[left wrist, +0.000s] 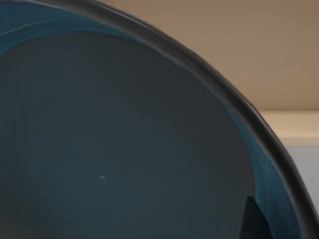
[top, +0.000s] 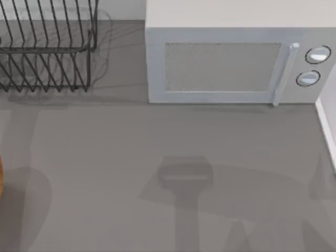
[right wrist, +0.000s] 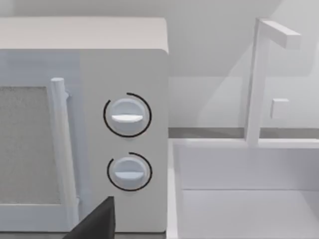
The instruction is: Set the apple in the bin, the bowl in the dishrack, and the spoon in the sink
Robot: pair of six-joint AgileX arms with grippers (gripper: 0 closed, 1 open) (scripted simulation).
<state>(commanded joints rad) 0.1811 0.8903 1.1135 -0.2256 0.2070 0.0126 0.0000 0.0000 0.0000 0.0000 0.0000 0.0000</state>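
Bowl (left wrist: 124, 144) close against left wrist camera, dark inside facing lens, rim arcing across view; round, no long axis discernible. Dark fingertip (left wrist: 254, 221) overlaps bowl's inner wall near rim; left gripper's grasp cannot be confirmed. Dishrack (top: 44, 44) at table's far left, prongs slanted, no contents seen. Microwave (top: 231, 58) beside it, far centre-right. Sink (right wrist: 244, 199) just beside microwave. Right gripper's opening cannot be told.

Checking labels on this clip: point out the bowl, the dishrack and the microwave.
bowl (left wrist: 124, 149), left wrist view, dark inside surface.
dishrack (top: 47, 50), top view, front wire edge.
microwave (top: 223, 65), top view, door window.
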